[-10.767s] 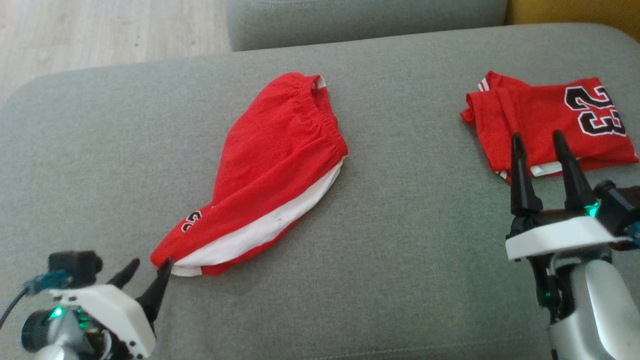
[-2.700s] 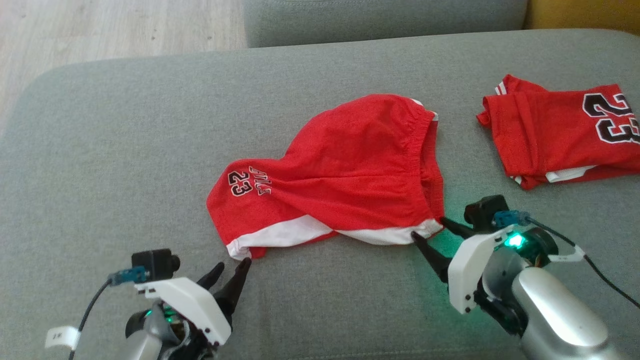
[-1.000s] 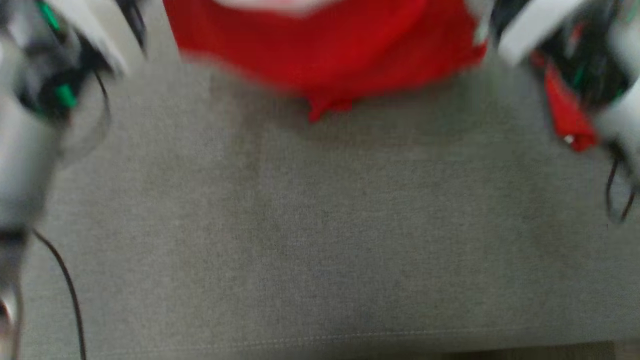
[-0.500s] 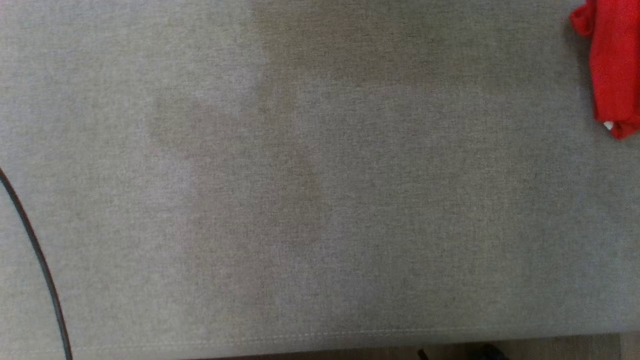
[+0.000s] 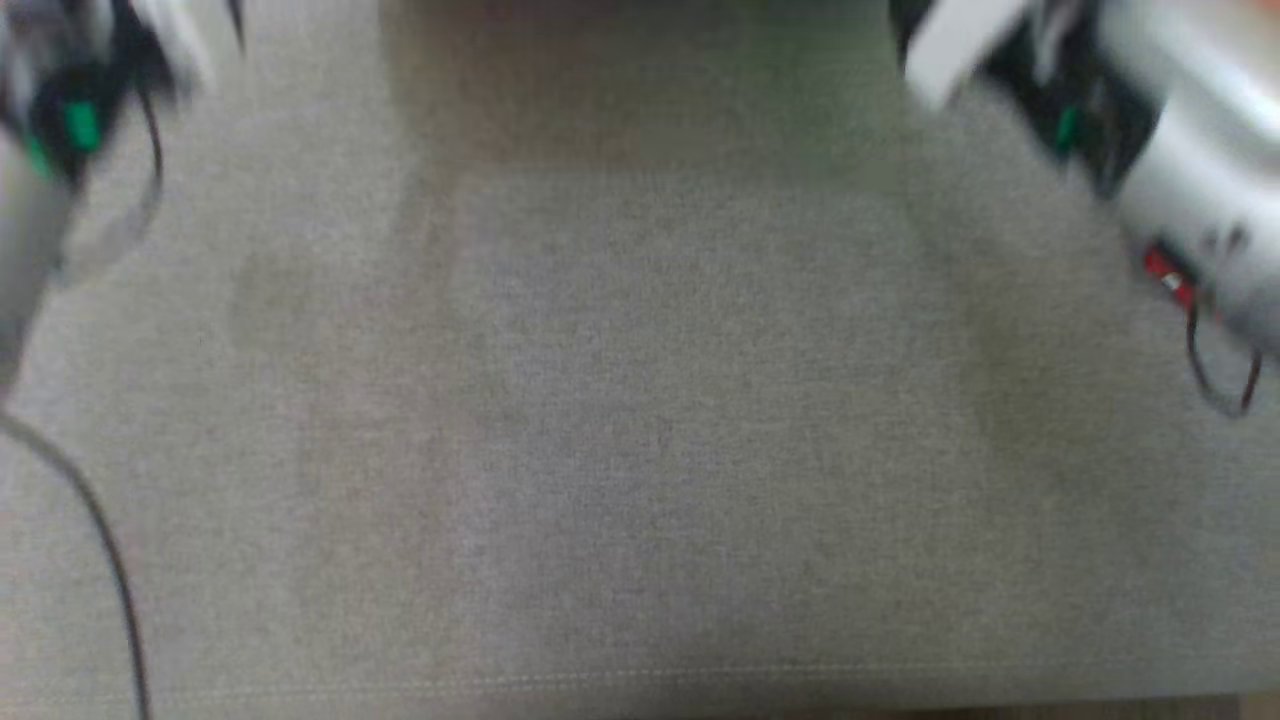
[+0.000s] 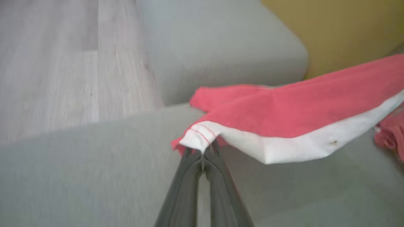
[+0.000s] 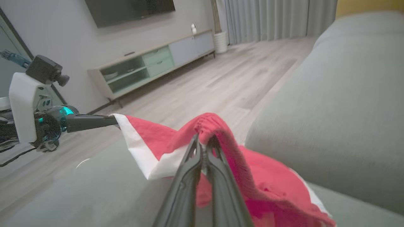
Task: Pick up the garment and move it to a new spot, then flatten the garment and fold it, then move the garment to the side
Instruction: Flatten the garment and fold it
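Garment (image 6: 284, 116) lifted off sofa (image 5: 640, 450) | left fingers (image 6: 184, 186) pinch hem | right fingers (image 7: 183, 189) waistband

A grey sofa (image 5: 640, 420) stands on pale wood floor (image 7: 221, 78).

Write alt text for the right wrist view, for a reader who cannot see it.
The right gripper, dark fingers shut, pinches the gathered edge of red fabric shorts with white trim above a grey fabric sofa. At left, the left gripper grips the shorts' white-trimmed corner; pale wooden floor lies behind.
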Motion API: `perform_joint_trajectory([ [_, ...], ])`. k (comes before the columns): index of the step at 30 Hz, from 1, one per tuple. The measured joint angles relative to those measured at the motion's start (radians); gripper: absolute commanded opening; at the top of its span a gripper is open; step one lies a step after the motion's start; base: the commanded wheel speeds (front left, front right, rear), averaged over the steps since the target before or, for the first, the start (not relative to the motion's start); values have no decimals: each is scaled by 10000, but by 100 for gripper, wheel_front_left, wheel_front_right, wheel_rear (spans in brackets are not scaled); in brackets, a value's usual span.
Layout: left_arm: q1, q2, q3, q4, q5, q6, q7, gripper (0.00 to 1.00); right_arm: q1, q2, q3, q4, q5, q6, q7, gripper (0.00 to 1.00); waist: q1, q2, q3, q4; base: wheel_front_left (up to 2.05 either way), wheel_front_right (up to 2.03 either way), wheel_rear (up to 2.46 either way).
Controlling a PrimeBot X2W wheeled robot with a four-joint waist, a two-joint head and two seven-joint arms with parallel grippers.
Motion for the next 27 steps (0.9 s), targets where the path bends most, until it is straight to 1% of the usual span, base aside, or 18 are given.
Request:
perform_joint_trajectory([
  [3,1143,802,-817,-859,-627,-59,635,0,924,-399,284,-527,265,0,466,0,0,0,-513,-7,0,0,0],
  [6,2166,1680,-1450,-1829,-1457,-59,1338,0,1911,-869,313,-1112,314,0,1108,0,-1,0,-1090,-21,0,0,0],
  [9,3105,2489,-1925,-2746,-2163,-59,1783,0,3087,-1352,314,-1845,-169,0,2115,0,-1,1,-1695,-50,0,0,0],
  [12,3849,3219,-2226,-3459,-2708,-59,2040,0,4400,-1733,332,-2573,-617,0,3112,0,-1,1,-2298,-103,0,0,0],
  [17,4902,4272,-2579,-4750,-3687,-69,2702,0,6063,-2531,370,-3854,-853,0,4686,0,-1,1,-3177,-248,0,0,0],
  [18,5246,4694,-2683,-5281,-4040,-73,2943,0,6515,-2847,372,-4278,-629,0,5206,0,-1,1,-3443,-332,0,0,0],
  [21,5700,5381,-2826,-6073,-4573,-10,3202,0,6999,-3300,378,-4901,-157,0,5595,0,-1,1,-3716,-511,0,0,0],
  [23,5927,5812,-2844,-6604,-4840,190,3350,0,7101,-3561,399,-5237,117,0,5614,0,-1,1,-3788,-664,0,0,0],
  [27,5950,6347,-2740,-7204,-4986,470,3350,0,7098,-3726,100,-5551,581,0,5348,0,-1,1,-3708,-898,0,0,0],
])
